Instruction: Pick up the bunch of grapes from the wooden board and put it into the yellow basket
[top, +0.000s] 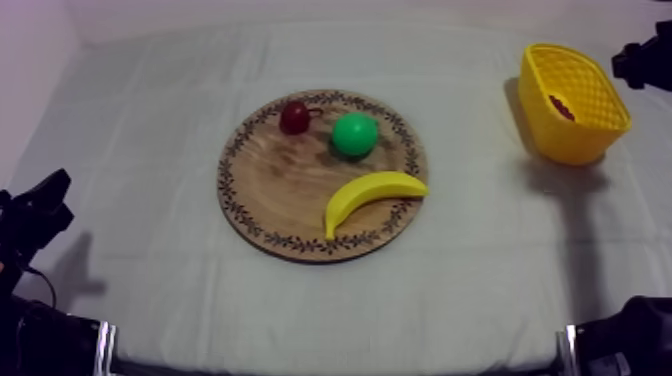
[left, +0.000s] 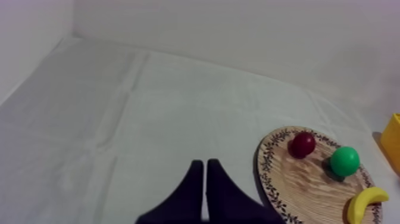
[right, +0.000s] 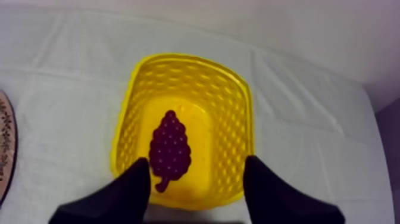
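Note:
The bunch of grapes (right: 169, 149), dark purple, lies flat on the floor of the yellow basket (right: 190, 58). My right gripper (right: 196, 162) hangs open just above the basket, a finger on each side of the grapes and touching nothing. In the top view the basket (top: 575, 140) stands at the far right with the grapes (top: 561, 106) inside, and my right arm (top: 640, 58) reaches in at the upper right. My left gripper (left: 205, 179) is shut on nothing, low over the cloth left of the wooden board (left: 303, 184).
The round wooden board (top: 280, 190) sits mid-table with a small red fruit (top: 294, 117), a green ball (top: 355, 134) and a banana (top: 372, 196) on it. My left arm (top: 35, 215) rests at the lower left edge.

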